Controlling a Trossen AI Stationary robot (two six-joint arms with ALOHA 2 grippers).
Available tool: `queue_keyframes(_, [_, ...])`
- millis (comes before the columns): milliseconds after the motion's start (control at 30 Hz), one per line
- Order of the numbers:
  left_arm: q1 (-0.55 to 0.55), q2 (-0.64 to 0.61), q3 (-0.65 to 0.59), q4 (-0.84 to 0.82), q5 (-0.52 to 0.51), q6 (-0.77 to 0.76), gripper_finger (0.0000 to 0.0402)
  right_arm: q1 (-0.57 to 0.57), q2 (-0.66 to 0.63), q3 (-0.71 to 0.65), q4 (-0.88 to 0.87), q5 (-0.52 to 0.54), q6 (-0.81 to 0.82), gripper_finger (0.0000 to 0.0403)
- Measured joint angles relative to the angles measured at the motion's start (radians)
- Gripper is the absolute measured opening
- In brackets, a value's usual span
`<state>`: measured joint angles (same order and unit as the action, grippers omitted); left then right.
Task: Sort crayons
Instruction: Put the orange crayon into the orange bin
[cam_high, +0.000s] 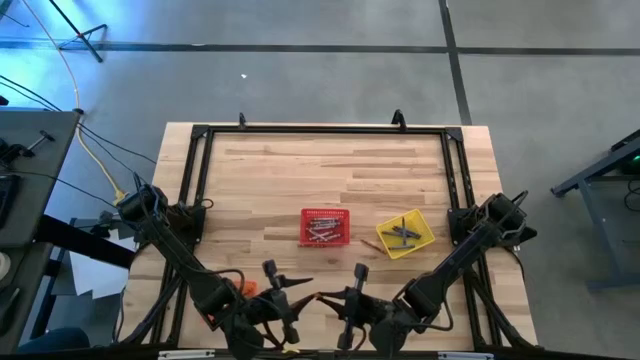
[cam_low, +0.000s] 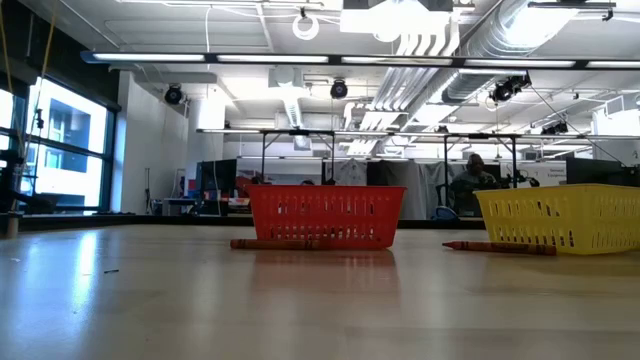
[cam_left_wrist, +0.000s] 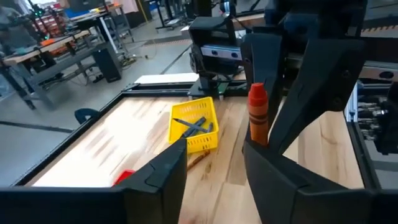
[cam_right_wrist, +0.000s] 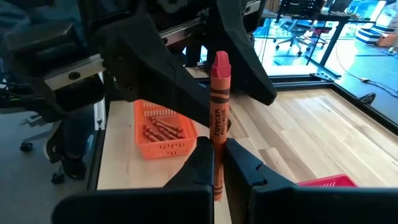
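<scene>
Right pincer (cam_right_wrist: 219, 163) clamped on red-orange crayon (cam_right_wrist: 219, 106), axis upright, bottom centre of high view; left pincer (cam_left_wrist: 214, 152) spread apart just beside it.

Pale smooth wood table (cam_high: 260, 190), red plastic mesh basket (cam_high: 326, 228), paper-wrapped crayon (cam_right_wrist: 219, 118).

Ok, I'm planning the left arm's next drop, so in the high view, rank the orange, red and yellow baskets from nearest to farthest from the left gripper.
1. Orange basket: beside the left gripper, partly hidden by the left arm.
2. Red basket: mid-table.
3. Yellow basket: toward the right arm's side.
</scene>
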<state>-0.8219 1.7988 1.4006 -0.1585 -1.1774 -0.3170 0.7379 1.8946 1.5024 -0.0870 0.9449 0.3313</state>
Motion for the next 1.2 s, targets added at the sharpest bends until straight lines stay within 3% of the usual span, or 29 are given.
queue_keyframes(400, [0.007,0.0,0.0,0.04,0.065,0.009,0.0172,0.002,0.0,0.0,-0.015,-0.008,-0.001,0.0])
queue_keyframes(700, [-0.016,0.0,0.002,0.051,0.091,0.023,0.0173,0.012,0.0,0.0,-0.046,0.097,0.001,0.0])
queue_keyframes(1200, [0.033,0.0,0.002,0.061,0.08,0.023,0.0173,0.0,0.0,0.0,-0.044,0.003,0.03,0.0])
